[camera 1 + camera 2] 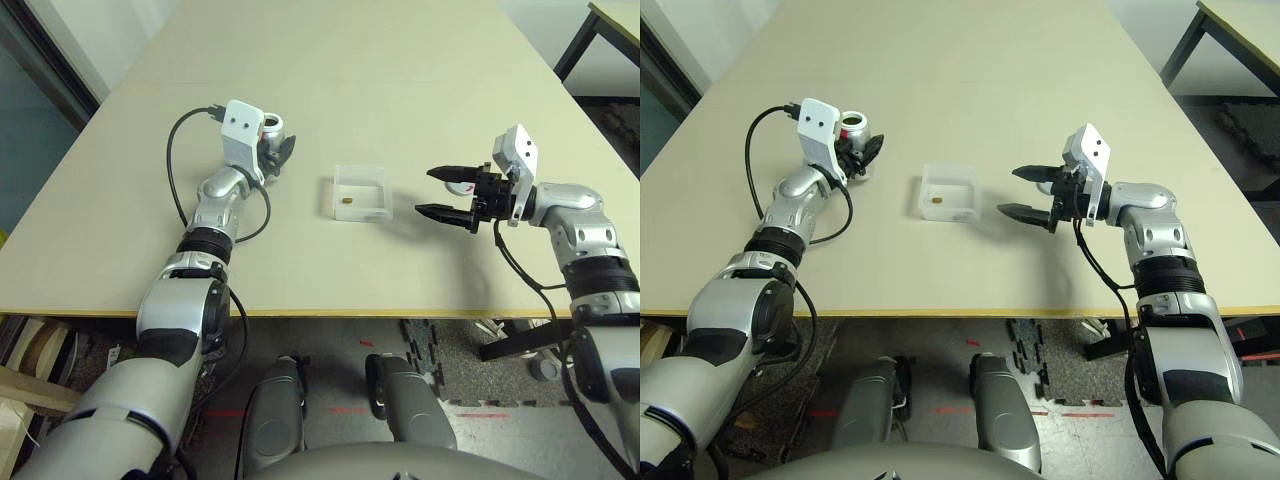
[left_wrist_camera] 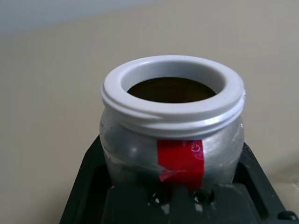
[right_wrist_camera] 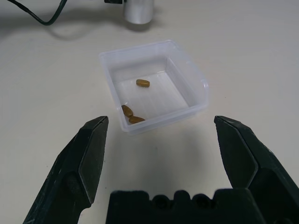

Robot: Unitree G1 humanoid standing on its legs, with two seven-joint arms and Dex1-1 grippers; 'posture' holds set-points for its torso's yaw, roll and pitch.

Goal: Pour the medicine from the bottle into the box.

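1. Left: one left end effector (image 1: pixel 280 150) clamped on one bottle (image 2: pixel 173 126), upright, uncapped, over the bench (image 1: pixel 400 60).
2. Centre: one clear box (image 1: pixel 360 192) on the bench, between both arms.
3. Inside the box: three pills of medicine (image 3: pixel 142 82) counted from the right wrist; from the head, just one speck.
4. Right: one right end effector (image 1: pixel 440 192), spread wide, empty, near the box.

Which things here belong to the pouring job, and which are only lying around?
Belong to the job:
- the bottle, uncapped and upright, held in the left gripper
- the box, on the table between the arms
- the pills, three, already lying in the box
- the right gripper, open and empty, beside the box

Just lying about:
- the second table, in the far corner of the room
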